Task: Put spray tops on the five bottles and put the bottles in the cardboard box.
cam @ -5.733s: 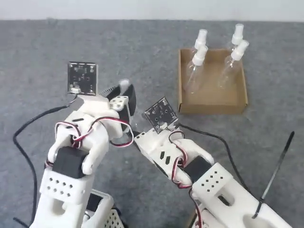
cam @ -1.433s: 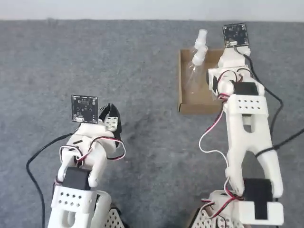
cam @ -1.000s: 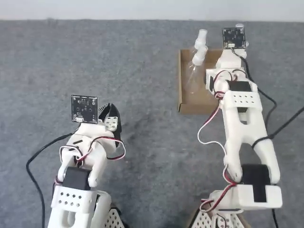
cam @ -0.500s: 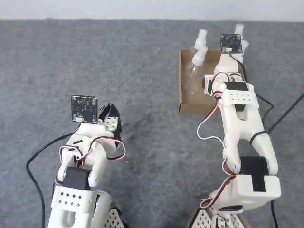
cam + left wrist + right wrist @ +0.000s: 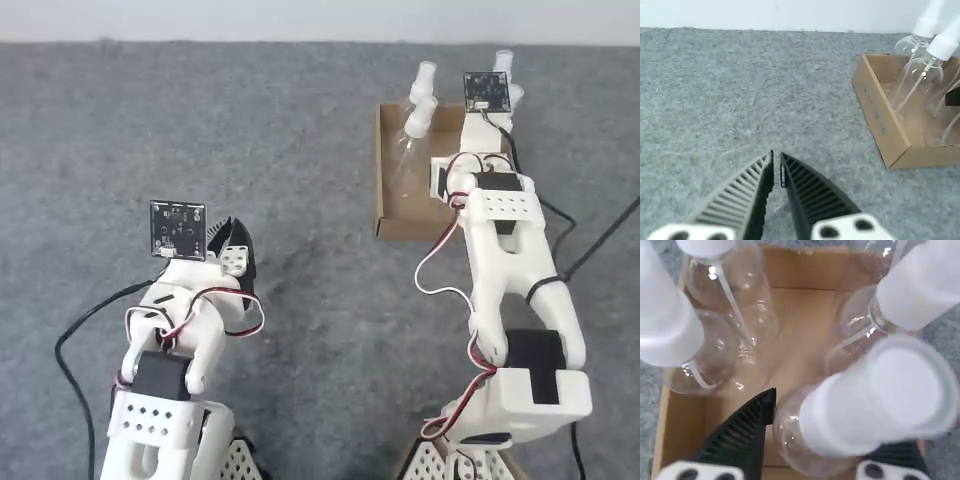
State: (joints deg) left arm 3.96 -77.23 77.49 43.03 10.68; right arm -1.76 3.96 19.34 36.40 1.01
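Right wrist view: the right gripper (image 5: 830, 425) hangs low inside the cardboard box (image 5: 805, 270). Its black fingers (image 5: 747, 435) sit either side of the bottle being released. The one fingertip I can see is close to the clear wall, but I read the grip as opening, not clamped. A white spray top (image 5: 880, 395) is on this bottle. I count four other capped bottles (image 5: 735, 285) standing upright close around it in the box.
Judgement: the grip was on the body, below the top, so the bottle went down upright into the gap between its neighbours. Drawing the hand back looks like the only step left.

High view: the right arm (image 5: 505, 250) reaches out over the box's near wall.

Left wrist view: the left gripper (image 5: 776, 167) is above the grey carpet (image 5: 715, 90), well apart from the box. Its fingers are nearly together, with only a thin slit between them, and hold nothing.
Judgement: parked clear of the work.
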